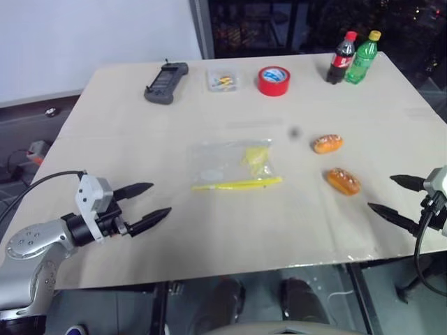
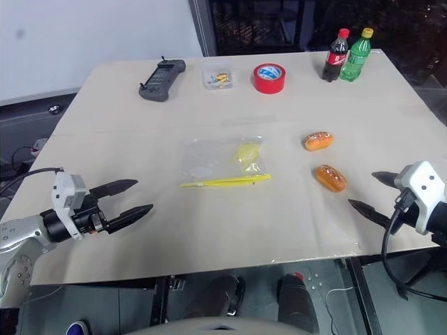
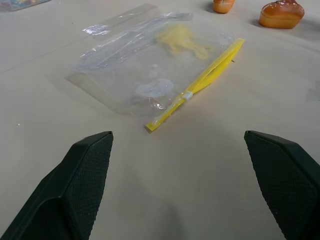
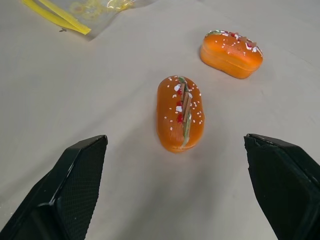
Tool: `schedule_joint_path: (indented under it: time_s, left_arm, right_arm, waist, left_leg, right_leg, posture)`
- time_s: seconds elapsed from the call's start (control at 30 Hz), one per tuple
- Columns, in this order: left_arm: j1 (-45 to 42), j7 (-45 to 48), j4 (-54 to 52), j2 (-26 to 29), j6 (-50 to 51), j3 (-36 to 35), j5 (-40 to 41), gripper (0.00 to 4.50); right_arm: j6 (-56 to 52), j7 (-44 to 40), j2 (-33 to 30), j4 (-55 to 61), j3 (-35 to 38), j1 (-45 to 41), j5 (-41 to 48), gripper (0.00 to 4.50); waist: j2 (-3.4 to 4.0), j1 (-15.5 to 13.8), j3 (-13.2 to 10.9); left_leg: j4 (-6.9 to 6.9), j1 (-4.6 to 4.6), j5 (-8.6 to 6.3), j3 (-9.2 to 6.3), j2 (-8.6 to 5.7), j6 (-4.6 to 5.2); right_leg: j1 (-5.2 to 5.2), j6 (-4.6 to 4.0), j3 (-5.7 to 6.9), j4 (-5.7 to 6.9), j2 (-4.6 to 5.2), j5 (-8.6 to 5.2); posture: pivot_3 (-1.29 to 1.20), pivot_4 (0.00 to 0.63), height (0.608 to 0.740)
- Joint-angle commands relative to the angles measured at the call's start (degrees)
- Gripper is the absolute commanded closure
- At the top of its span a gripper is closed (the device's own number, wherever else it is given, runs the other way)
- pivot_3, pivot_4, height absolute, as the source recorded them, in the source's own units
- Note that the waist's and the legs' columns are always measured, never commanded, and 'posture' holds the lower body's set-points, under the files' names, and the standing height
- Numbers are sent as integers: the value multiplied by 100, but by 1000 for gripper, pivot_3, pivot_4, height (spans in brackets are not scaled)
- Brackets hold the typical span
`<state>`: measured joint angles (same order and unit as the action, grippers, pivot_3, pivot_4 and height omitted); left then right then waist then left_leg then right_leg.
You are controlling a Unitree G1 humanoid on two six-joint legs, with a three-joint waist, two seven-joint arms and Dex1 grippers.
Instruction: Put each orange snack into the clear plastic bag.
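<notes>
on the table (image 1: pixel 105 112), orange snacks (image 4: pixel 180 113) before spread right fingers (image 4: pixel 75 185), bag (image 3: pixel 150 65) before spread left fingers (image 3: pixel 85 175)

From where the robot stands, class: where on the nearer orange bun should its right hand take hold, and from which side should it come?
Probably across the middle of the nearer bun, fingers closing on its two long sides. It lies flat on the table, apart from the other bun, with bare surface all round. The open right hand already faces it, so coming down from above on the robot's side looks simplest.
</notes>
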<state>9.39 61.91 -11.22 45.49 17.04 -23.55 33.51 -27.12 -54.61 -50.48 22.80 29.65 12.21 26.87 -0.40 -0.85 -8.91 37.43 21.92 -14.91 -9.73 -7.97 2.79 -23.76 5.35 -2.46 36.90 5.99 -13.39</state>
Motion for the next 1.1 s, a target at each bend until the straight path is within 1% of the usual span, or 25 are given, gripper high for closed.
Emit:
schedule_joint_path:
  time_s: [0.03,0.13,0.27,0.37,0.43,0.5,0.57,0.63,0.77,0.87,0.97,1.1]
  left_arm:
    - [-91,-81,-305,38,72,-101,143,32]
    - [-265,-299,-509,-5,321,-47,262,32]
    - [-570,-931,-529,-182,511,69,57,32]
    - [-976,-1684,-465,-172,1670,248,265,32]
    - [-1448,-2035,-231,-64,2907,310,711,32]
    - [-2018,-2057,236,-46,3697,394,1050,32]
    - [-2571,-2055,834,-96,4215,501,1162,32]
    - [-3040,-1861,1484,-74,4456,738,1068,32]
    - [-3980,-1325,3007,-103,4409,1341,620,32]
    - [-4716,-382,4175,-124,4376,2035,270,32]
    - [-5404,589,5281,-288,4258,2627,-127,32]
    - [-6122,1815,6632,-652,4154,2894,-448,32]
  right_arm:
    - [-4,74,-19,283,7,-77,69,6]
    - [16,141,39,361,-161,-184,105,6]
    - [-17,344,177,574,-468,-450,175,6]
    - [-107,744,298,958,-1121,-853,-54,6]
    - [-187,799,420,1133,-1540,-1117,24,6]
    - [-221,880,556,1252,-1957,-1387,1,6]
    - [-241,984,686,1341,-2234,-1547,-35,6]
    - [-252,1047,767,1405,-2377,-1614,-32,6]
    - [-300,1116,839,1541,-2464,-1598,44,6]
    - [-330,1204,824,1743,-2404,-1412,64,6]
    - [-394,1342,814,1971,-2287,-1159,61,6]
    - [-488,1619,832,2378,-2065,-655,7,6]
  waist:
    - [0,0,0]
    - [0,-2,0]
    - [0,0,0]
    - [-2,5,-1]
    - [-2,2,-1]
    - [-2,0,-1]
    - [-6,-3,-2]
    - [-7,-6,-2]
    - [-9,7,-2]
    - [-10,1,-2]
    - [-13,0,1]
    - [-15,-4,3]
  left_leg:
    - [-1,0,1,0,0,-2]
    - [-4,2,1,-2,2,-3]
    - [-6,0,1,-1,2,-4]
    - [-7,-2,9,0,4,-17]
    - [-6,-3,6,-6,7,-11]
    - [-6,-1,7,-8,7,-13]
    - [-4,0,13,-11,5,-23]
    - [-3,-1,14,-13,2,-25]
    - [-3,3,14,-12,-1,-26]
    - [-4,7,14,-13,0,-27]
    - [-3,7,14,-14,-3,-27]
    - [1,7,15,-16,-15,-26]
  right_leg:
    - [0,0,0,-1,0,0]
    - [-1,0,3,-6,0,0]
    - [0,0,2,-7,0,0]
    - [0,0,1,-6,-3,0]
    - [0,0,5,-4,-7,1]
    - [-1,0,9,-4,-18,1]
    - [-3,0,13,-3,-33,1]
    - [-4,0,14,-3,-32,1]
    - [-6,-1,10,-5,-31,2]
    - [-16,-2,9,-4,-34,1]
    - [-16,-1,11,-4,-33,1]
    - [-15,-1,12,-4,-31,1]
  posture:
    - [0,150,740]
    - [0,150,740]
    - [0,150,740]
    - [0,150,740]
    - [0,150,740]
    - [0,150,740]
    - [0,150,740]
    - [0,150,740]
    - [0,150,740]
    - [0,150,740]
    - [0,150,740]
    - [0,150,740]
